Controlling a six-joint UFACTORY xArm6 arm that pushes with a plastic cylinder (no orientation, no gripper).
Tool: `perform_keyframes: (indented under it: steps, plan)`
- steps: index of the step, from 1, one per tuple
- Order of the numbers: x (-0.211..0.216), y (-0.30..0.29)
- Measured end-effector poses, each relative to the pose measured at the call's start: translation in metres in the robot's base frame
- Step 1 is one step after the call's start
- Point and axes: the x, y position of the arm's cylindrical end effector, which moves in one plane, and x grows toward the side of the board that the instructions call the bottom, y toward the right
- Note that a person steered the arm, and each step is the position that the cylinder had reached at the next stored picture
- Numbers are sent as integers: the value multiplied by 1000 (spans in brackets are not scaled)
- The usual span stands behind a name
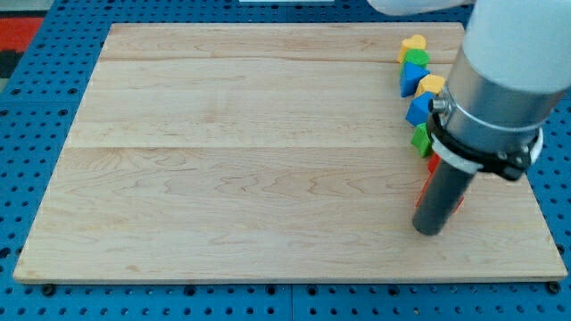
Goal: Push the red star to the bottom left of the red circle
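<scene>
My tip point(429, 229) rests on the wooden board point(250, 160) near its right side, toward the view's bottom. Red block parts show right around the rod: a sliver point(433, 164) at its upper left, a sliver point(423, 190) on its left edge and another point(459, 201) on its right edge. The rod and arm hide most of them, so I cannot tell which is the red star and which the red circle. The tip stands just below these red pieces and looks to be touching them.
A column of blocks runs up the board's right side above the rod: a green block point(421, 140), a blue block point(418, 109), a yellow block point(431, 85), a blue block point(409, 80), a green block point(416, 58) and a yellow heart point(412, 42). The board's right edge is close by.
</scene>
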Motion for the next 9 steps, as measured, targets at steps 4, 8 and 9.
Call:
perform_keyframes:
  steps: [4, 8, 9]
  plan:
    - [-12, 33]
    - [6, 4]
    - [-6, 1]
